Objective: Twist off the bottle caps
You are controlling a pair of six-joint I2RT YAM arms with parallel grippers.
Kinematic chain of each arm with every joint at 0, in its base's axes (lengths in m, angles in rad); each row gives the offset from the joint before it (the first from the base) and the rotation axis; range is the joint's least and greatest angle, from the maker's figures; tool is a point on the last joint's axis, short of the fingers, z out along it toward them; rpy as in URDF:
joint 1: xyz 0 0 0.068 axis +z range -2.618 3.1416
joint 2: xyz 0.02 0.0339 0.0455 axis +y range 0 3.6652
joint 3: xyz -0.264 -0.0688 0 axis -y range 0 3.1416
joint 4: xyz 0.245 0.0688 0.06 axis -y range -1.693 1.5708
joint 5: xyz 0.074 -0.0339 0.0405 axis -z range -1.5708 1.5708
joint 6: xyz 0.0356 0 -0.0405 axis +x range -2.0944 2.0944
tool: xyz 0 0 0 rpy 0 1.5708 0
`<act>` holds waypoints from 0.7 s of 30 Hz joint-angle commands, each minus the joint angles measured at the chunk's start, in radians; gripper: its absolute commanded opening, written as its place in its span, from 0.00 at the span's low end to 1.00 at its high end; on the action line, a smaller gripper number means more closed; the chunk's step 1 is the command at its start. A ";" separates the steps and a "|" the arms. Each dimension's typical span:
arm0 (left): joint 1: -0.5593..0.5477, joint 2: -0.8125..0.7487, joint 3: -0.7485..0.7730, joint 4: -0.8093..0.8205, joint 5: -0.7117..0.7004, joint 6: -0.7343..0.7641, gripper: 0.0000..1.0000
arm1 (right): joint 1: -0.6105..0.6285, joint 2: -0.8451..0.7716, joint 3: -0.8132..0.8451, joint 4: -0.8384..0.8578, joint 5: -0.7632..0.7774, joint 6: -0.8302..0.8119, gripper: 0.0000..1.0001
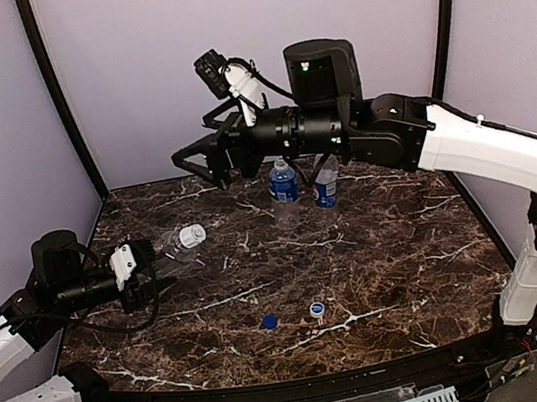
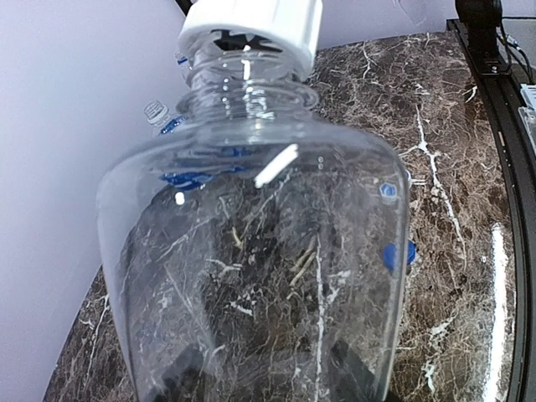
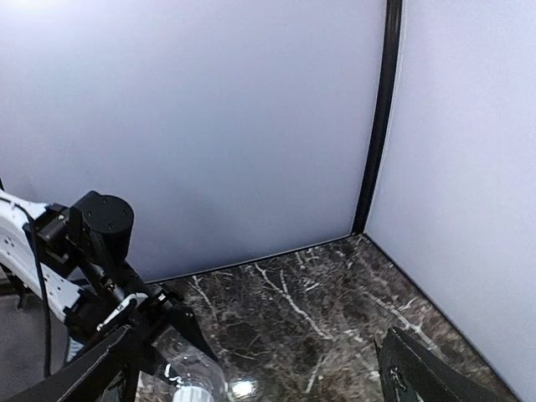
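1. The white round plastic screw cap point(image 1: 192, 236) sits on the plain clear plastic bottle point(image 2: 251, 251); I judge it the last to unscrew.
2. That bottle lies roughly level over the marble tabletop point(image 1: 389, 264), its long axis in line with my left gripper point(image 2: 264, 381), cap pointing outward.
3. The left gripper is clamped on its base.
4. My right gripper point(image 1: 192, 162), above and beyond the bottle, gapes empty; next it must close on the cap.

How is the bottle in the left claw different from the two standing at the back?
The plain bottle is tipped sideways in the left claw; the labelled bottles stand upright on the table. The plain bottle has no label; the labelled bottles wear blue ones. The plain bottle has its white cap on; the labelled bottles look open-necked. All are small, clear plastic.
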 commanded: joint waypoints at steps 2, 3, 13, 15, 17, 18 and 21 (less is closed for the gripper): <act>-0.003 -0.024 -0.033 0.052 -0.018 -0.021 0.48 | 0.006 0.097 0.052 -0.167 -0.089 0.448 0.95; -0.003 -0.029 -0.034 0.052 -0.021 -0.021 0.48 | 0.005 0.113 0.072 -0.198 -0.076 0.458 0.94; -0.003 -0.065 -0.070 0.049 -0.021 -0.010 0.49 | 0.012 0.238 0.152 -0.342 -0.075 0.524 0.85; -0.003 -0.066 -0.074 0.049 -0.020 -0.009 0.49 | 0.015 0.246 0.151 -0.337 -0.102 0.526 0.77; -0.003 -0.065 -0.075 0.050 -0.019 -0.004 0.49 | 0.015 0.248 0.147 -0.336 -0.117 0.528 0.69; -0.003 -0.065 -0.077 0.053 -0.018 -0.002 0.49 | 0.015 0.247 0.143 -0.336 -0.123 0.529 0.62; -0.003 -0.065 -0.077 0.056 -0.021 0.002 0.49 | 0.014 0.243 0.136 -0.336 -0.153 0.522 0.59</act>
